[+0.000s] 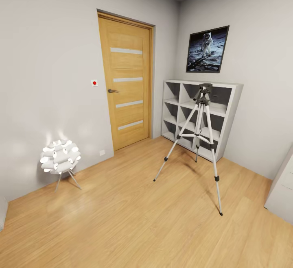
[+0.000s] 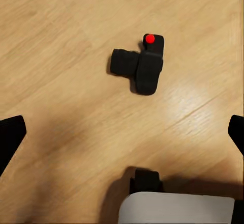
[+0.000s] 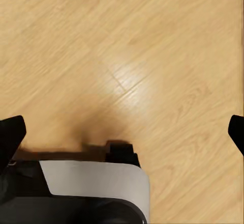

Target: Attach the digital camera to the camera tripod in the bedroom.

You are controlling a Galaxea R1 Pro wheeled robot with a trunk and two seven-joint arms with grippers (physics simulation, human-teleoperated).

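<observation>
Room: a bedroom with a light wood floor (image 1: 134,219) and pale grey walls, seen from the head view.
Tripod (image 1: 199,138): stands upright on the floor just in front of the shelf, three silver-grey legs spread, black feet on the wood, black head on top with nothing mounted on it.
Shelf (image 1: 228,109): grey cube unit against the far right wall, behind the tripod.
Door (image 1: 127,83): wood, closed, with pale horizontal strips and a dark handle, left of the shelf.
Picture (image 1: 207,49): framed astronaut print on the wall above the shelf.
Lamp (image 1: 60,157): white, lit, made of tube shapes on thin legs, on the floor by the left wall, well apart from the tripod.
Camera (image 2: 140,66): small, black, boxy, lying on the wood floor in the left wrist view, red button facing the lens; nothing touches it.
Left gripper (image 2: 122,132): fingers spread wide, their dark tips at the two side edges of the wrist view; it is empty and hangs above the floor, apart from the camera.
Right gripper (image 3: 122,132): fingers likewise spread wide, empty, over bare floor.
</observation>
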